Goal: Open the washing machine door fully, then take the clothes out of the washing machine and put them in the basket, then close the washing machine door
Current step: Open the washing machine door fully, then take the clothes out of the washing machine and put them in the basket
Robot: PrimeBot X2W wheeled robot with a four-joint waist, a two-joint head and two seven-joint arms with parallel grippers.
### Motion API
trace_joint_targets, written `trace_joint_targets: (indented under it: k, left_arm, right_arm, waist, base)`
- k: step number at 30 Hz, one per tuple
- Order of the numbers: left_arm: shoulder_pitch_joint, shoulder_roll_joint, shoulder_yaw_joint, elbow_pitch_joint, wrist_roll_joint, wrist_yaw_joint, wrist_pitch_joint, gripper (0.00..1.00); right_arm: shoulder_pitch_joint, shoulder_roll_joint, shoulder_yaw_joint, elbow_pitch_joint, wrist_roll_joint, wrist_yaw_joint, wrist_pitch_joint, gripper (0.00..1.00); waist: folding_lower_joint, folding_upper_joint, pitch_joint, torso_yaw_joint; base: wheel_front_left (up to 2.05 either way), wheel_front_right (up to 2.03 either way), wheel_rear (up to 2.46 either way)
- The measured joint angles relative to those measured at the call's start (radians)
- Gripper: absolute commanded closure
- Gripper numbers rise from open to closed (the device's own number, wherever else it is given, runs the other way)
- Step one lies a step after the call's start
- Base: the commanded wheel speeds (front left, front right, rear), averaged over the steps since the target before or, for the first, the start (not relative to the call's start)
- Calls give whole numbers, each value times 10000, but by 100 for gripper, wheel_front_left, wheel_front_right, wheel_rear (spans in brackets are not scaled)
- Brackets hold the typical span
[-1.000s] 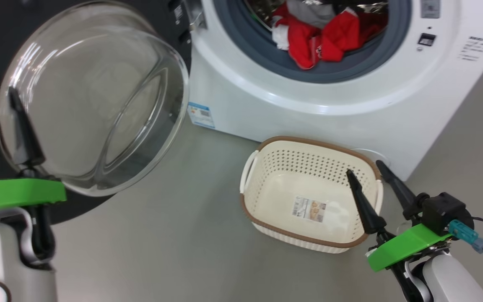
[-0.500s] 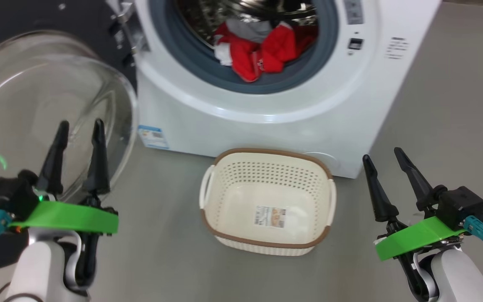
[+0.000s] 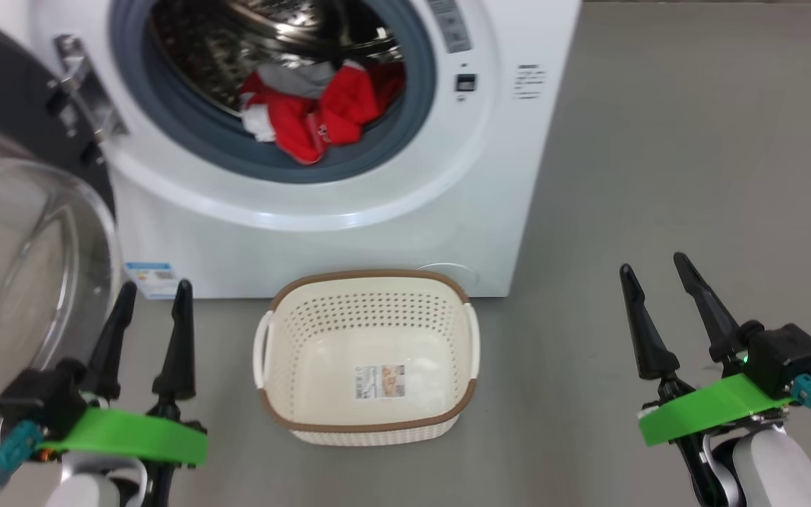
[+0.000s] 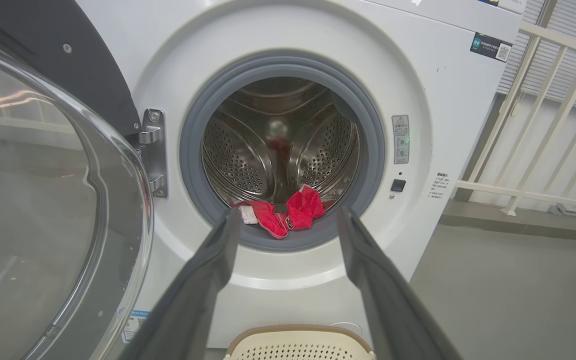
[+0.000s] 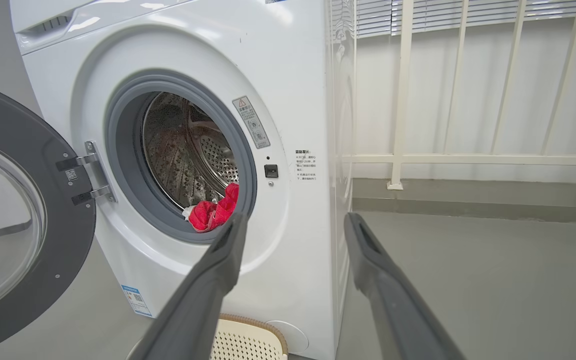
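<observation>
The washing machine (image 3: 349,232) (image 4: 443,90) (image 5: 308,75) stands ahead with its door (image 3: 18,282) (image 4: 43,210) (image 5: 13,220) swung wide to the left. Red and white clothes (image 3: 307,113) (image 4: 283,215) (image 5: 213,212) lie at the drum's front lip. On the floor before the machine sits the cream basket (image 3: 367,422) (image 4: 298,345) (image 5: 248,340), with just a sticker on its bottom. My left gripper (image 3: 155,290) (image 4: 288,220) hangs open left of the basket, beside the door glass. My right gripper (image 3: 652,262) (image 5: 293,222) hangs open to the basket's right, holding nothing.
Grey floor (image 3: 694,141) spreads to the right of the machine. A white railing (image 5: 468,160) (image 4: 543,125) with a raised kerb runs behind and beside the machine on the right.
The head view has swung, shifting machine, door and basket leftward in the picture. My left gripper now shows both fingers near the door glass. The right gripper stands off the basket.
</observation>
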Motion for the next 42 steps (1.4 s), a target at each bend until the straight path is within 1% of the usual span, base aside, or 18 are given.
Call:
trace_joint_targets:
  k: [3,6,11,16,23,29,42]
  left_arm:
    - [489,-35,109,-291,253,0,0,0]
    - [956,-192,140,-389,376,0,0,0]
    - [1449,-196,211,-424,719,0,-2,0]
    - [1800,-192,196,-420,825,0,-2,0]
    - [2128,-188,146,-420,907,0,0,0]
    - [2264,-163,115,-414,924,0,0,0]
    - [2346,-186,343,-376,915,0,0,0]
  right_arm:
    - [174,-2,-19,-38,65,0,0,0]
    - [342,-2,-73,-98,73,0,0,0]
    - [686,6,-128,-199,155,0,0,0]
    - [765,8,-38,-272,165,0,0,0]
    - [1144,-27,-48,-282,163,0,0,0]
    - [1321,-27,-267,-288,151,0,0,0]
    - [1330,-33,-267,-278,125,0,0,0]
  waist:
    - [0,0,-94,-335]
    - [0,0,-224,-617]
    - [0,0,-484,-949]
    - [0,0,-674,-1168]
    - [0,0,-850,-1220]
    - [0,0,-1035,-1195]
    - [0,0,-1186,-1227]
  base:
    - [0,0,0]
    - [0,0,0]
    - [0,0,0]
    - [0,0,0]
    - [0,0,0]
    - [0,0,0]
    - [0,0,0]
